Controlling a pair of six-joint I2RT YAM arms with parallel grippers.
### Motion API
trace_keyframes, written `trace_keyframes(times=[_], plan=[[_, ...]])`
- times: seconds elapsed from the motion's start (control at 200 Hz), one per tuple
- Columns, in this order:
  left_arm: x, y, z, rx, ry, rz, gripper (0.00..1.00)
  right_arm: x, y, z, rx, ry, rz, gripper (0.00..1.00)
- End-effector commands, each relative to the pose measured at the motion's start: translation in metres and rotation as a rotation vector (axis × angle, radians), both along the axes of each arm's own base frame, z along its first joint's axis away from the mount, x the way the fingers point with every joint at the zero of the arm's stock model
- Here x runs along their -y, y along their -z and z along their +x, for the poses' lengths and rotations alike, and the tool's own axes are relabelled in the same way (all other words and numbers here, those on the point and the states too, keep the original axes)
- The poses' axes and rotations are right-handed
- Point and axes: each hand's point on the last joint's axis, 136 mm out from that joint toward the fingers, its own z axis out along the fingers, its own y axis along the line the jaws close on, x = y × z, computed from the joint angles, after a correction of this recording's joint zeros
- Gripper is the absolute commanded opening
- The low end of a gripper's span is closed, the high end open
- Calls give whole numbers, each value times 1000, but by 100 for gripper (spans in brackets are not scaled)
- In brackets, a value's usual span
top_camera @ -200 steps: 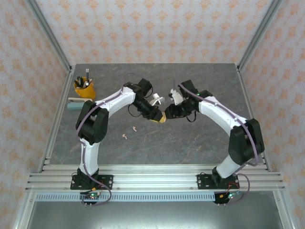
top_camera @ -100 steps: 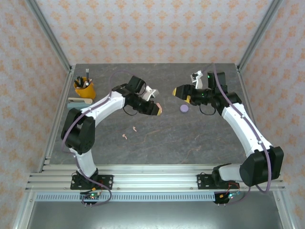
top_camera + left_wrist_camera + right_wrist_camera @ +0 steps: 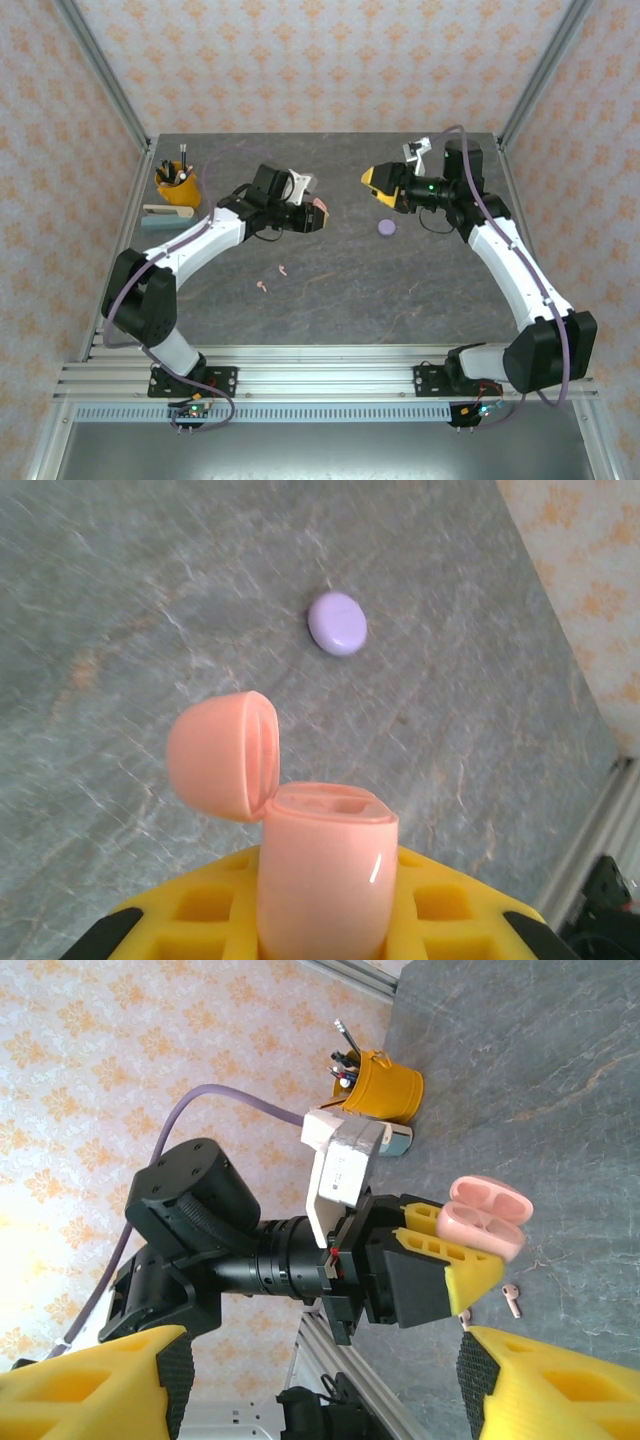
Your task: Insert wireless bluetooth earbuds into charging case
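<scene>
Our left gripper (image 3: pixel 312 218) clamps the body of a pink case (image 3: pixel 325 870), whose lid (image 3: pixel 222 752) hangs open on its hinge. That arm reaches low from the near left toward the middle of the table. Our right gripper (image 3: pixel 378 183) points left with its yellow fingers (image 3: pixel 90 1380) spread wide and nothing between them. Its arm stretches up the right side, wrist turned inward. Two pink earbuds (image 3: pixel 283 269) lie on the table nearer than the left gripper, too small to tell which way they point. A lilac case (image 3: pixel 386 228) lies shut between the grippers. The grey marbled table (image 3: pixel 400 290) carries a yellow cup (image 3: pixel 177 186) of pens at far left, and patterned walls (image 3: pixel 300 60) surround it.
</scene>
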Motion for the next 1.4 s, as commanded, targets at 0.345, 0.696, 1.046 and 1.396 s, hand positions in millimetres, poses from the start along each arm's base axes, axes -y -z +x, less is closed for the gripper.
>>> trace_keyframes(times=[0.345, 0.696, 1.046, 1.396], plan=[[-94, -37, 17, 636, -410, 214, 0, 2, 10, 21, -60, 68, 5, 72], [-105, -58, 12, 792, -492, 117, 0, 13, 123, 21, -276, 200, -380, 70], [-83, -96, -14, 960, -273, -98, 0, -22, 212, -2, -365, 221, -693, 65], [-69, -123, -44, 1028, -122, -177, 0, -31, 233, -3, -377, 236, -804, 65]])
